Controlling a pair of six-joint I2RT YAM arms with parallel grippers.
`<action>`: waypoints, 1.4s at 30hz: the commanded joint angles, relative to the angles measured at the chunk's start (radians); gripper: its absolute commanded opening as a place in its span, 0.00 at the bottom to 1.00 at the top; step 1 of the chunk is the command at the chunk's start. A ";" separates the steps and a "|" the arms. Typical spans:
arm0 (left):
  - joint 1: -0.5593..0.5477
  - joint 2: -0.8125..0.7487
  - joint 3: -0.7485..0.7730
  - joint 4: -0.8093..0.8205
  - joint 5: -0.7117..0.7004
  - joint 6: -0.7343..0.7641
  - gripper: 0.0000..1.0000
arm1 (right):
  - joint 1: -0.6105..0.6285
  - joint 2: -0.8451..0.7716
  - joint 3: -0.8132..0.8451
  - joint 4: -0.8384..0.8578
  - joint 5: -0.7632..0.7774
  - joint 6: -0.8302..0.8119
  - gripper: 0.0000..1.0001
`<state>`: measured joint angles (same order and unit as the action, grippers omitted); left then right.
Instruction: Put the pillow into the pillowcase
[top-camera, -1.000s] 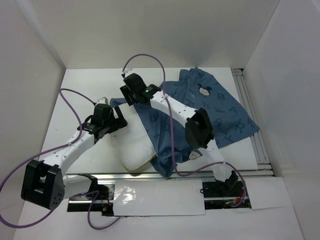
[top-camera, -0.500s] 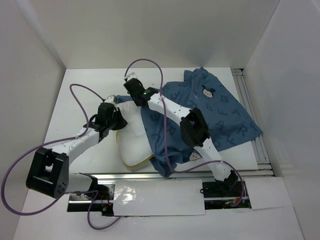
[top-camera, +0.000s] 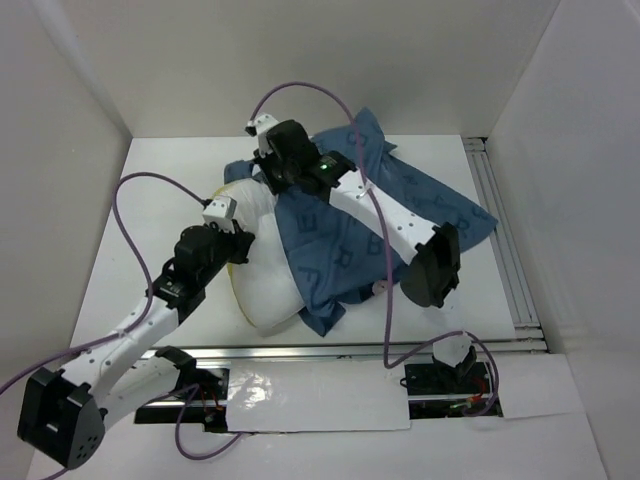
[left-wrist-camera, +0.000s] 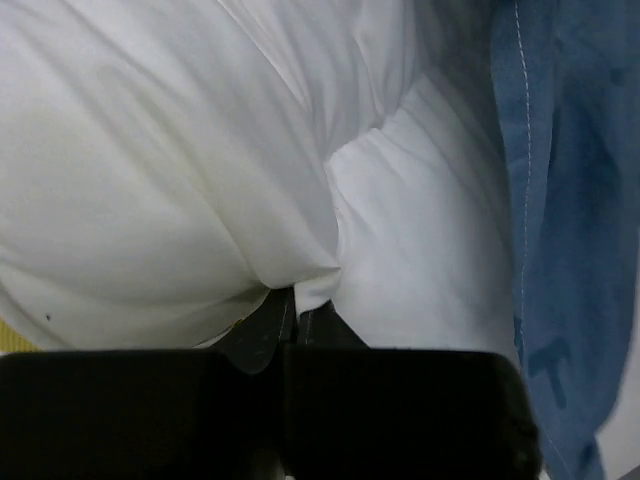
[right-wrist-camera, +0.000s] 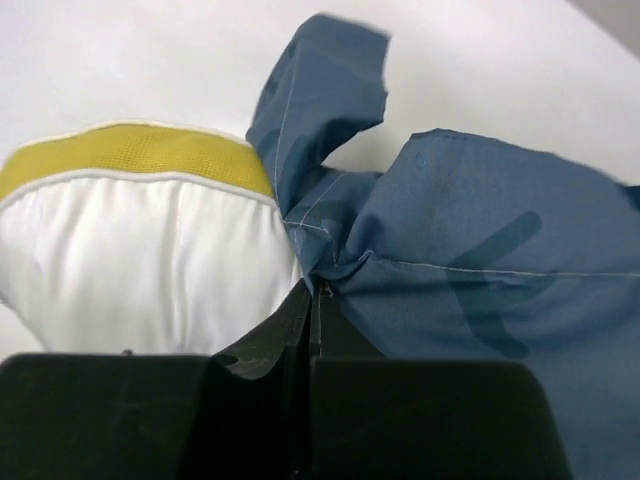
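From above, the pillow (top-camera: 268, 290) lies on the table (top-camera: 430, 155) left of centre, its right side overlapped by the blue pillowcase (top-camera: 340, 240). The left wrist view shows the left gripper (left-wrist-camera: 296, 300) pinched together on a fold of white pillow. The right wrist view shows the right gripper (right-wrist-camera: 314, 290) clamped on the pillowcase's stitched edge, beside the pillow's yellow strip (right-wrist-camera: 130, 150)

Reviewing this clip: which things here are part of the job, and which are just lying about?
Part of the job: pillow, pinched by the left gripper; pillowcase, pinched by the right gripper.
Just there: purple cables; metal rail at the right.
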<state>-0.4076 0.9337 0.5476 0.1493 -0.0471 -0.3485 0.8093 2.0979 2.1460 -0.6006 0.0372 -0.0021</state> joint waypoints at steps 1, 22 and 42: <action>-0.036 -0.081 0.017 0.303 0.118 0.104 0.00 | 0.097 -0.148 -0.003 0.061 -0.324 0.028 0.00; -0.045 -0.245 -0.089 0.519 0.224 0.243 0.00 | 0.140 -0.302 -0.059 0.154 -0.290 0.079 0.00; 0.084 0.296 -0.021 1.187 0.276 -0.044 0.00 | 0.051 -0.121 0.072 -0.042 -0.585 0.254 0.00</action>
<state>-0.3595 1.2232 0.4541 1.1175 0.2523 -0.3702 0.8455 1.9850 2.2429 -0.6441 -0.4347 0.1886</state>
